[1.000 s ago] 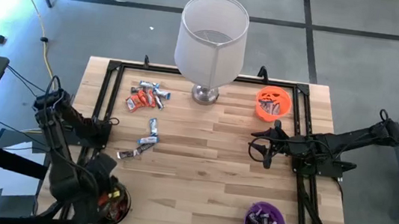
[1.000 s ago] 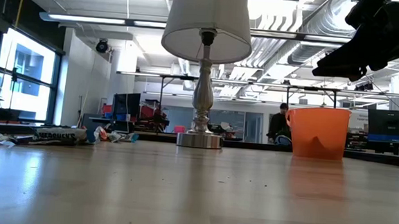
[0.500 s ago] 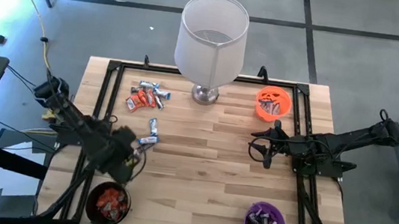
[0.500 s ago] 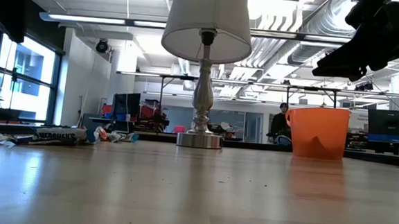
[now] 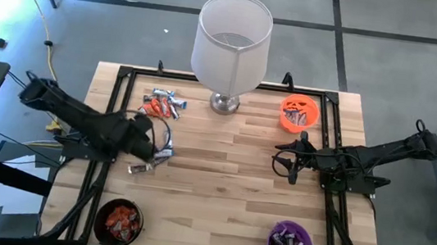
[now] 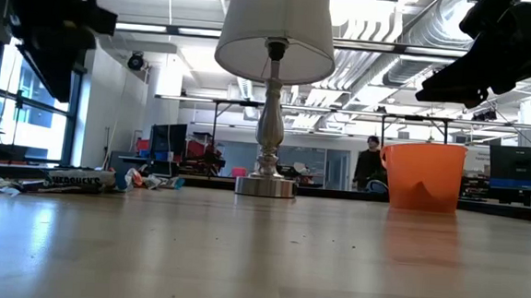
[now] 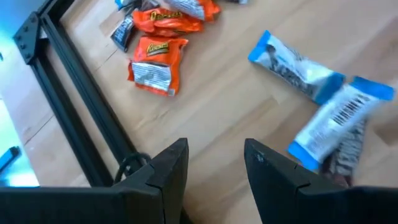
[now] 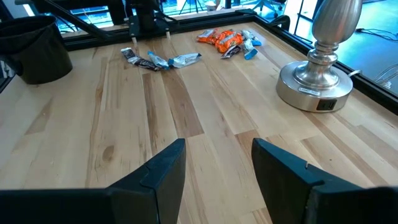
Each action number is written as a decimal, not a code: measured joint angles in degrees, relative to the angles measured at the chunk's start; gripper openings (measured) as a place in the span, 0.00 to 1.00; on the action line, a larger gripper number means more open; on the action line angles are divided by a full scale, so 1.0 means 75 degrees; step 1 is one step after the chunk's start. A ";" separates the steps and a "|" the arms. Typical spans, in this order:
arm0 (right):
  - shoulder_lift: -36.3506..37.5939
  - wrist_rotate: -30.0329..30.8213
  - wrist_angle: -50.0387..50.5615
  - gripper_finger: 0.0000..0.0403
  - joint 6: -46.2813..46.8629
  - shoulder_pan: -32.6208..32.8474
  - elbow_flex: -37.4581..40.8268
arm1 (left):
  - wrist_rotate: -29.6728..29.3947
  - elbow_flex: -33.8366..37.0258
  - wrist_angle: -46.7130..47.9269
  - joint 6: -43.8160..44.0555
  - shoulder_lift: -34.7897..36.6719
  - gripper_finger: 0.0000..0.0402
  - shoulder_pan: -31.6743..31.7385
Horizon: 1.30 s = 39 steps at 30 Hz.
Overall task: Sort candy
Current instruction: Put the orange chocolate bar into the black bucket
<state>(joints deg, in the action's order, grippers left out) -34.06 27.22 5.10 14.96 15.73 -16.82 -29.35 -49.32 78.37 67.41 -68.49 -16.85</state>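
Wrapped candy lies on the wooden table: an orange and blue-white heap (image 5: pixel 162 104) at the far left, and a few blue-white and dark pieces (image 5: pixel 165 144) nearer, lying flat. In the left wrist view the orange wrappers (image 7: pixel 157 61) and blue-white bars (image 7: pixel 339 118) lie ahead. My left gripper (image 5: pixel 153 140) hovers open just left of the loose pieces; nothing is between its fingers (image 7: pixel 214 163). My right gripper (image 5: pixel 291 160) waits open at the table's right (image 8: pixel 217 163), holding nothing.
A lamp (image 5: pixel 231 46) stands at the far middle. An orange bowl (image 5: pixel 298 113) sits far right, a purple bowl (image 5: pixel 290 244) near right and a black bowl (image 5: pixel 118 220) with orange candy near left. A black frame rail (image 7: pixel 81 112) runs along the left edge.
My left gripper has swung from above the black bowl at the near left toward the far edge and a little right, sinking slightly and rolling, and now hangs beside the loose blue-white candy. The candy has not moved.
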 joint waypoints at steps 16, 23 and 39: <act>0.0000 0.0000 0.0002 0.45 0.0001 0.0000 0.0000 | 0.0482 0.1266 -0.3363 -0.3699 0.0421 0.39 0.3878; 0.0000 -0.0003 0.0000 0.45 0.0003 0.0000 0.0000 | 0.0494 0.1340 -0.3684 -0.2516 0.0422 0.48 0.4978; 0.0000 -0.0001 0.0000 0.45 0.0003 0.0000 0.0000 | 0.0475 0.1338 -0.3224 -0.0064 -0.0536 0.59 0.5568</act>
<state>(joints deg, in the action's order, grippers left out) -34.06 27.22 5.10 14.98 15.73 -16.82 -25.79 -39.28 54.19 66.92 -72.50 24.91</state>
